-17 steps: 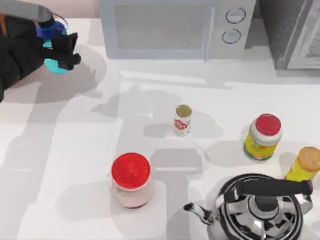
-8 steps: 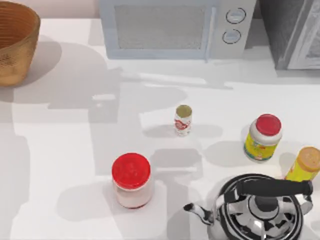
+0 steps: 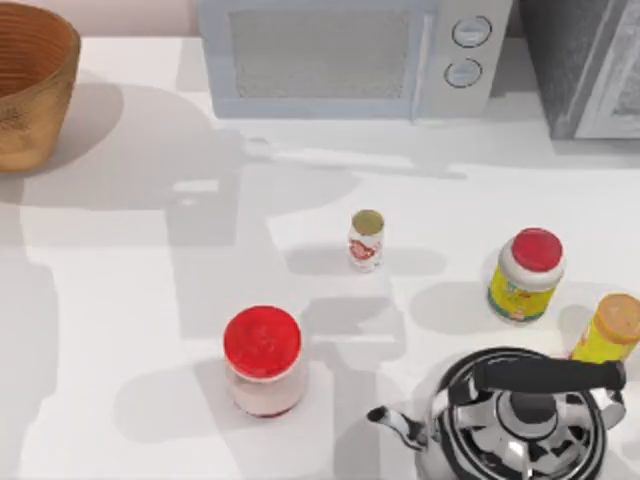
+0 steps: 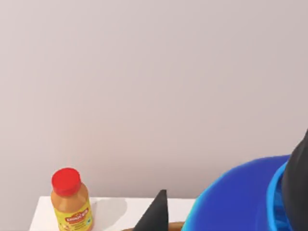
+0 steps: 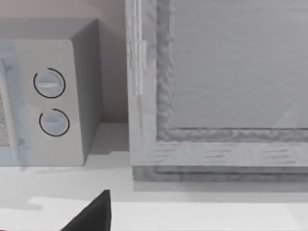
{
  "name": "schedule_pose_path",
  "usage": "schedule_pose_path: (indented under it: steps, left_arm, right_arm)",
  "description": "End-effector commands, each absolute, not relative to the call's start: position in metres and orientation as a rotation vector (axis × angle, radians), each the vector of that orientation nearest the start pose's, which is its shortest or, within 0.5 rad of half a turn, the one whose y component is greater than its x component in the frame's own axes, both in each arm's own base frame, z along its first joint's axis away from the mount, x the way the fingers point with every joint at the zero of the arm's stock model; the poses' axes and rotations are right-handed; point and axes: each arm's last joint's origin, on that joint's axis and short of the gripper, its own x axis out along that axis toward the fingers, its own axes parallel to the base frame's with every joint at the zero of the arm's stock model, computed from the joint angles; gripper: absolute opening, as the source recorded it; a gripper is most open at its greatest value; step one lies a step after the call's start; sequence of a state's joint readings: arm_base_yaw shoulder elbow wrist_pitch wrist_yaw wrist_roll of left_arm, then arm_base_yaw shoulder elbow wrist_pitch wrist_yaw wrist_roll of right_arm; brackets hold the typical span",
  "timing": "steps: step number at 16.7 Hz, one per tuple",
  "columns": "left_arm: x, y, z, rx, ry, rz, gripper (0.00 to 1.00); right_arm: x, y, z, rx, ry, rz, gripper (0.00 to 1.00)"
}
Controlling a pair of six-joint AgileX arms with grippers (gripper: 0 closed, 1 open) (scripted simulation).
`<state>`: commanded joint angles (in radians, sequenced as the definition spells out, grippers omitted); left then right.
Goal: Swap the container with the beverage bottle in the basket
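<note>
Left hand (image 4: 226,211) grips container (image 4: 240,197) (blue rim).

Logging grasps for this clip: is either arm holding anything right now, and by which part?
The left gripper holds the container, its dark fingers on either side of the blue upper rim. The exact contact points are cut off.

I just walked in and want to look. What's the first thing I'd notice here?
Probably the shiny kettle at the table's front right, and the red-lidded jar to its left. A tiny white bottle stands alone mid-table, with the basket in the far left corner. In the left wrist view, a blue cup looms close by the left claw.
</note>
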<state>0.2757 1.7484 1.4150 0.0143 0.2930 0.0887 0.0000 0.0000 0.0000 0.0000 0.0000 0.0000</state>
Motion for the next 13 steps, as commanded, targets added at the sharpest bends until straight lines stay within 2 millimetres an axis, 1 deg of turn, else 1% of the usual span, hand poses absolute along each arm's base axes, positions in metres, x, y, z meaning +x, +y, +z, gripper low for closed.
schedule_pose_path:
  steps: [3,5,6,10,13]
  left_arm:
    - [0.424,0.110,0.280,-0.022,0.326,-0.014,0.00]
    - [0.436,0.108,0.269,-0.022,0.324,-0.014,0.00]
    - [0.439,0.107,0.267,-0.021,0.318,-0.013,0.00]
    - [0.440,0.107,0.266,-0.020,0.317,-0.013,0.00]
    - [0.440,0.107,0.266,-0.020,0.317,-0.013,0.23]
  right_arm:
    - [0.106,-0.001,0.160,0.000,0.000,0.000,1.00]
    - [0.106,-0.001,0.160,0.000,0.000,0.000,1.00]
    - [0.106,-0.001,0.160,0.000,0.000,0.000,1.00]
    - [0.106,-0.001,0.160,0.000,0.000,0.000,1.00]
    - [0.106,-0.001,0.160,0.000,0.000,0.000,1.00]
